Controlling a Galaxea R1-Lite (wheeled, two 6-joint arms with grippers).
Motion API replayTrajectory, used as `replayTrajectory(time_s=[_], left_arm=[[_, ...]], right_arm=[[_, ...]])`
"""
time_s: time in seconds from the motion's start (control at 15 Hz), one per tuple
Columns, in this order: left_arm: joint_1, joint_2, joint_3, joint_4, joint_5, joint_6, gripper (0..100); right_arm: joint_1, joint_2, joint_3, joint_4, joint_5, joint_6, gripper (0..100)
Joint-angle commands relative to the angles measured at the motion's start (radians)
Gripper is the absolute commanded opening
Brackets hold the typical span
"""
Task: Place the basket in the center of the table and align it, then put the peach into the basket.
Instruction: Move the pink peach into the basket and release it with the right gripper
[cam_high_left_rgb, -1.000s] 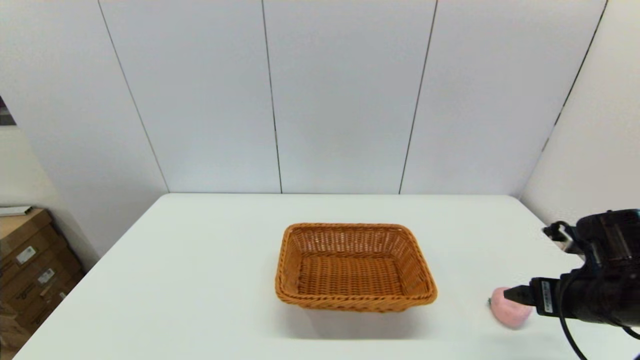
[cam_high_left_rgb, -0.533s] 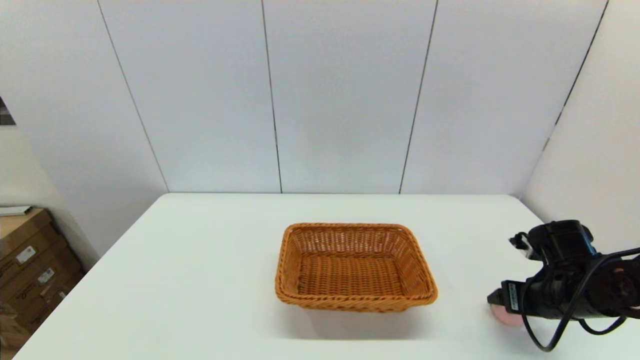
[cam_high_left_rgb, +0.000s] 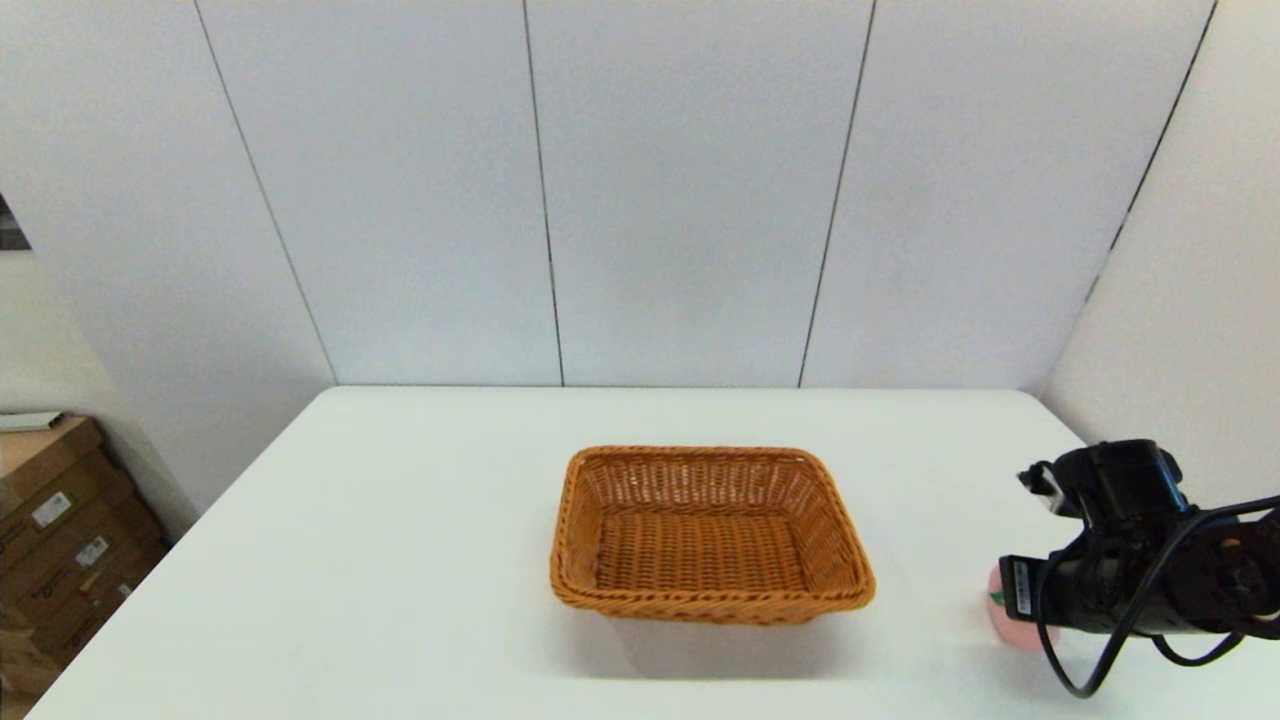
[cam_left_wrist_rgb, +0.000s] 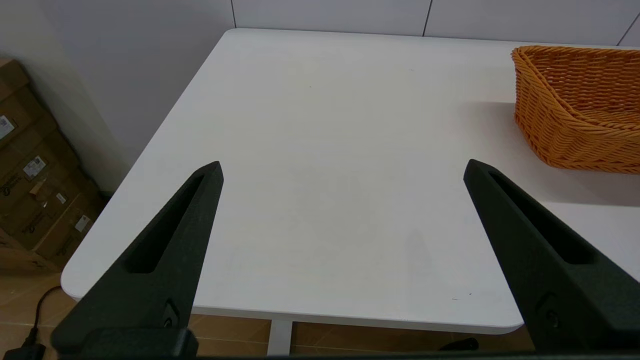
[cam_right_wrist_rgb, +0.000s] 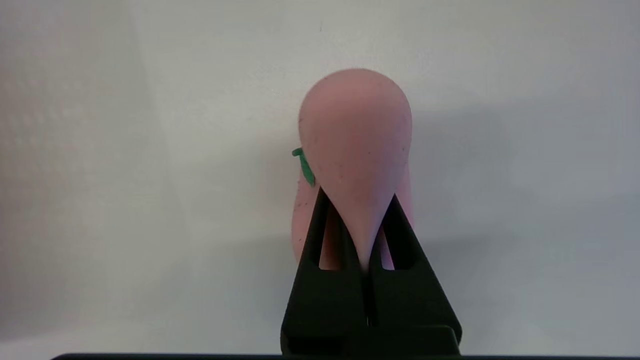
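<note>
1. One rectangular orange-brown woven wicker basket (cam_high_left_rgb: 708, 536) with sloping sides and a braided rim stood near the middle of the large white smooth-topped table (cam_high_left_rgb: 400, 540), its sides roughly square to the table edges. It held nothing.

2. One small rounded pale-pink peach (cam_right_wrist_rgb: 356, 145) with a green stem nub lay on the table to the right of the basket, well apart from it and nearer the robot.

3. The right gripper (cam_right_wrist_rgb: 357, 220) was at the peach. The wrist view showed its two black fingers drawn close together and pinching a tapered part of the fruit, which bulged out beyond the tips.

4. Judged handling: the peach deformed under the pinch, so it appeared soft, light and hollow, probably a rubbery model. A hold on the narrow squeezed part could slip; a grip across the full body seemed safer.

5. Judged handling: the basket looked light and fairly stiff, best taken by its rim.

6. The left gripper (cam_left_wrist_rgb: 342, 172) was parked to the left of the basket, near the table's near edge, jaws spread wide and holding nothing.

7. Several brown cardboard boxes (cam_high_left_rgb: 60, 530) stood on the floor, left of the basket.
</note>
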Motion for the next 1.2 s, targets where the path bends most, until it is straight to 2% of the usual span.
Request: replayTrajectory(time_s=[0.07,0.4,0.6,0.67,0.93,1.2], left_arm=[[0.0,0.0,0.0,0.001,0.001,-0.001,100],[0.0,0.0,0.0,0.001,0.002,-0.004,100],[0.0,0.0,0.0,0.002,0.002,-0.004,100],[0.0,0.0,0.0,0.001,0.002,-0.004,100],[0.0,0.0,0.0,0.001,0.002,-0.004,100],[0.0,0.0,0.0,0.002,0.001,-0.004,100]], right_arm=[[0.025,-0.159,-0.009,0.002,0.003,0.006,0],[0.22,-0.257,-0.123,0.017,-0.001,0.026,0],[0.352,-0.205,-0.204,0.094,0.002,0.028,0],[0.39,-0.177,-0.227,0.094,0.0,0.028,0],[0.519,-0.091,-0.337,0.1,0.005,0.026,0],[0.596,0.015,-0.425,0.101,0.002,0.025,0]])
